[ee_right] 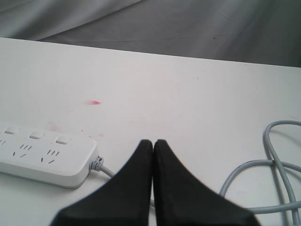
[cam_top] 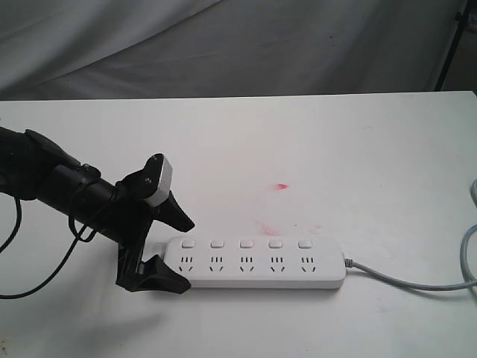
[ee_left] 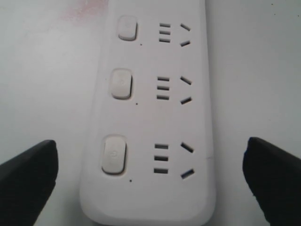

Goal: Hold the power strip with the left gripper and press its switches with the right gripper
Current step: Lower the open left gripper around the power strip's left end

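The white power strip lies flat on the table, its grey cord running off to the right. Its switches form a row along the far side. My left gripper is open and straddles the strip's left end, one finger on each long side. In the left wrist view both fingers stand clear of the power strip, with table showing between, and three switches are in sight. My right gripper is shut and empty, hovering beyond the cord end of the power strip. It is outside the exterior view.
The white table carries small red stains behind the strip. The cord loops lie on the table near my right gripper. A grey cloth hangs beyond the table's far edge.
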Available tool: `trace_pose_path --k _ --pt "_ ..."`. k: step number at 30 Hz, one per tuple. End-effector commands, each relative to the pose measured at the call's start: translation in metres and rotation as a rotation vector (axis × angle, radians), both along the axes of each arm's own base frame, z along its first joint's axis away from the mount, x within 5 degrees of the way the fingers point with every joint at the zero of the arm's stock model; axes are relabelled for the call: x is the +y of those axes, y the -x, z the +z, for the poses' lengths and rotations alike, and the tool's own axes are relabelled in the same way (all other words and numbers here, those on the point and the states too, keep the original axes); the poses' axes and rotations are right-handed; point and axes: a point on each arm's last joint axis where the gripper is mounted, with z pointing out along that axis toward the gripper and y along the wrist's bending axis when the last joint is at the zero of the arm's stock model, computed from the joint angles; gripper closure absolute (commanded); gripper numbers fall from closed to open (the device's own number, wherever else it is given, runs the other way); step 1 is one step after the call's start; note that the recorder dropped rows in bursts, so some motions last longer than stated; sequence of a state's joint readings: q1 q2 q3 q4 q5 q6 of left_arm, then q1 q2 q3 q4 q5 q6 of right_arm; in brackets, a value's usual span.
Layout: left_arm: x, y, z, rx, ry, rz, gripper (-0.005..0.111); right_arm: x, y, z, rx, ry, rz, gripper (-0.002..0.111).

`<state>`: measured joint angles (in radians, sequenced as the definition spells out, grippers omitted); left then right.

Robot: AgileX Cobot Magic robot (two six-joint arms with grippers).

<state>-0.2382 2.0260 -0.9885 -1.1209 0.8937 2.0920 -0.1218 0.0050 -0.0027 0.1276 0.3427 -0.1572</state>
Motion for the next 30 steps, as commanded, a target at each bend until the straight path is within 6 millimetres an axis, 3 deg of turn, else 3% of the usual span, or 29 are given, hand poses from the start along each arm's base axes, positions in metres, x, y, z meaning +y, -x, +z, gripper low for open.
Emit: trace_pose_path --k 1,30 --pt "-0.0022 0.0006 -0.0005 0.007 0.01 0.004 0.005 -0.0003 0.0002 -0.0006 -0.003 0.0 -0.007 0.108" --pt "-0.0017 -0.0005 -0.0011 -0.001 0.002 0.012 0.005 -0.0003 0.0002 -0.0006 -0.003 0.0 -0.007 0.108"
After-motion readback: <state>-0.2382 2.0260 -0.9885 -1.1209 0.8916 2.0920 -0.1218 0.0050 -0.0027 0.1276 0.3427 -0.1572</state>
